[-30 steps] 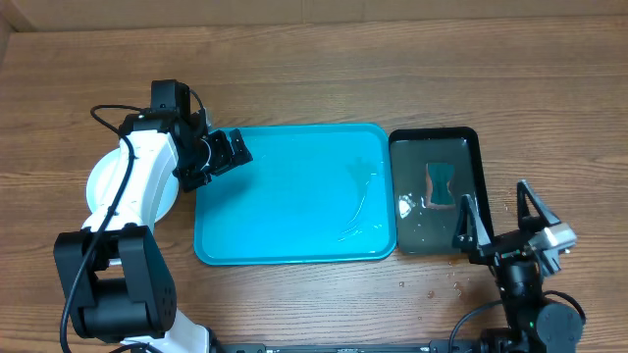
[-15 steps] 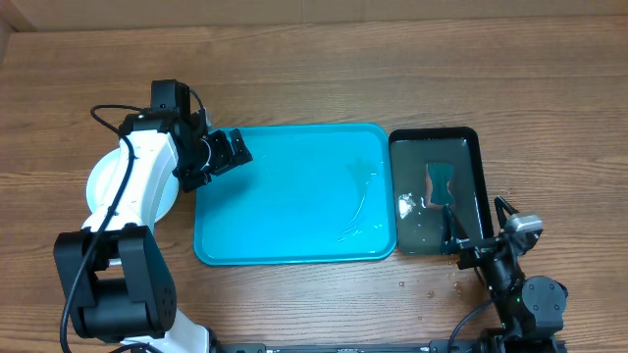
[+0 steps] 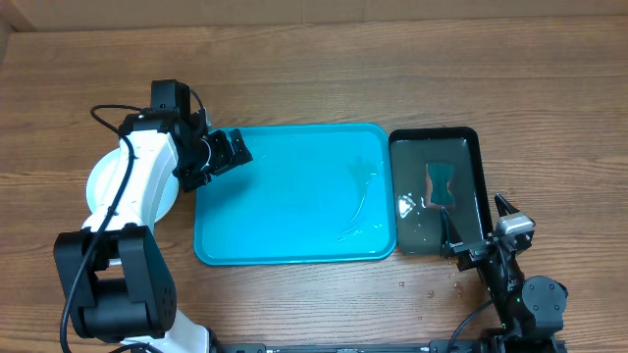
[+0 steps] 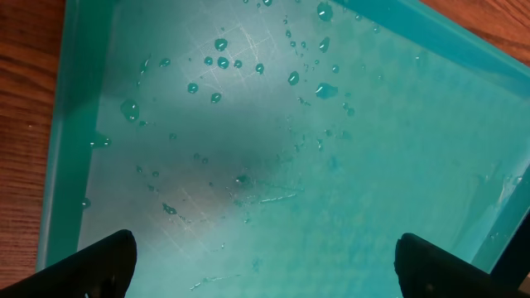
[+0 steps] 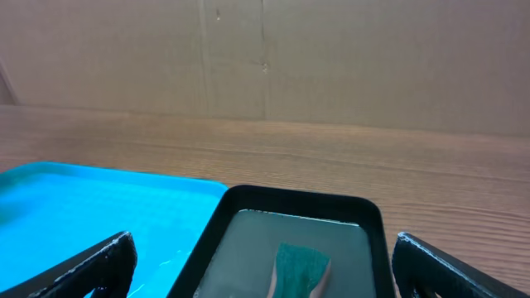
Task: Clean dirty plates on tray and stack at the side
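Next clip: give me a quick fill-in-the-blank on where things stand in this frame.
1. The turquoise tray holds ____ plates, only water drops.
2. The sponge lies in the ____ tray.
3. The left gripper and right gripper both stand ____.
4. A white plate shows beside the turquoise tray, under the ____ arm.
Missing words: no; black; open; left.

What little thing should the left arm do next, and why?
Probably lift the open left gripper away from the large turquoise plastic tray and back toward rest. The tray holds only water drops, and a round white plastic plate already lies beside it, partly under that arm.
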